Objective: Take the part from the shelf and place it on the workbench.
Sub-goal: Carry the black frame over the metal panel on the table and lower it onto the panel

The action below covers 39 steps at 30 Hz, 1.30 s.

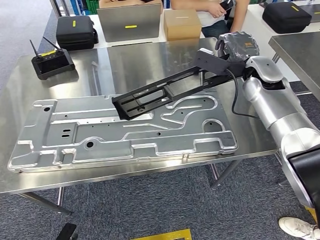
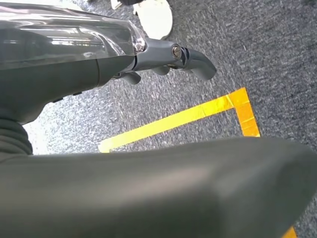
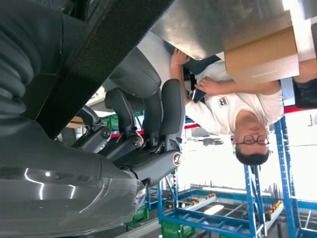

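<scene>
My right hand [image 1: 231,50] grips one end of the long black metal frame part [image 1: 166,92], fingers [image 3: 170,111] curled around its edge as my right wrist view shows. The part slants down from my hand toward the middle of the shiny steel worktop [image 1: 151,55], its far, lower end over the large silver stamped metal panel [image 1: 94,135] that lies flat across the worktop; I cannot tell whether that end touches the panel or hovers just above it.

My left hand [image 2: 168,57] hangs over grey carpet with a yellow tape corner [image 2: 239,106] on the floor below it. It holds nothing, and its fingers stretch out loosely.

On the worktop's far left corner sits a black remote controller with two antennas [image 1: 52,61]. On the white table behind stand a black zipped case [image 1: 74,31], a grey laptop [image 1: 129,21] and a brown cardboard box [image 1: 182,24]. A person in a white shirt [image 3: 239,106] sits beyond that table, holding a dark phone [image 3: 197,94].
</scene>
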### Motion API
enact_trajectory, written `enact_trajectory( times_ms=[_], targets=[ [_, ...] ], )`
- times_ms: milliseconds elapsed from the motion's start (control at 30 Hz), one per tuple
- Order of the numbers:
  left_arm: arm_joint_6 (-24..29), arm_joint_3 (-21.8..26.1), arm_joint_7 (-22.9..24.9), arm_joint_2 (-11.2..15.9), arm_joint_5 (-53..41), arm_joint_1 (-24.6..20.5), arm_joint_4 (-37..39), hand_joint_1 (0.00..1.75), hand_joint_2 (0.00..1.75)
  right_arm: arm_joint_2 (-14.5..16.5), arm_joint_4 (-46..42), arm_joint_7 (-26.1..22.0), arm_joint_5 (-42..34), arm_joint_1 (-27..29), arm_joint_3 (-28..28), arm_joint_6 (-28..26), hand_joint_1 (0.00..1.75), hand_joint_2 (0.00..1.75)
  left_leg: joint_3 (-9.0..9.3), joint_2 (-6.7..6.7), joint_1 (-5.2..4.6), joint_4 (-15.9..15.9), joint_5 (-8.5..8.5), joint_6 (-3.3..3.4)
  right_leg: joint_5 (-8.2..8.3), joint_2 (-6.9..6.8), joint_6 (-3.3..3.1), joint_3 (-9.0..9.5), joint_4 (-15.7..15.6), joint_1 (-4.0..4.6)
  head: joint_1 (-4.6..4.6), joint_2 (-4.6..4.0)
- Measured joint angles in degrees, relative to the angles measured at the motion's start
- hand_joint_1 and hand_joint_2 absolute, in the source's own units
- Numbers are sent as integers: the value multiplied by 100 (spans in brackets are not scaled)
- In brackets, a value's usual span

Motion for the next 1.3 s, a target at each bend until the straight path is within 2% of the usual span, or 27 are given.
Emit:
enact_trajectory(
  times_ms=[767, 1067, 1300],
  targets=[
    [27, -56, -111, 126, -26, 10, 0, 0, 175, 23, 160, -303, -81, 412, -442, -306, 175, 175, 0, 1, 0, 1, 0, 0, 0, 1, 0, 0, 0, 0, 0, 0],
    [67, -57, 2, 148, 2, 7, 0, 0, 175, 69, 154, -303, -36, 485, -574, -293, 175, 175, 1, 1, -1, 1, 0, 0, 1, 1, 0, 1, 0, -1, 0, 0],
    [40, -57, -213, 166, 58, 2, 0, 0, 175, 71, 91, -303, 2, 562, -658, -279, 175, 175, 1, 0, -1, 1, 0, 0, 1, 1, 0, 0, 0, -1, 0, 0]
  ],
)
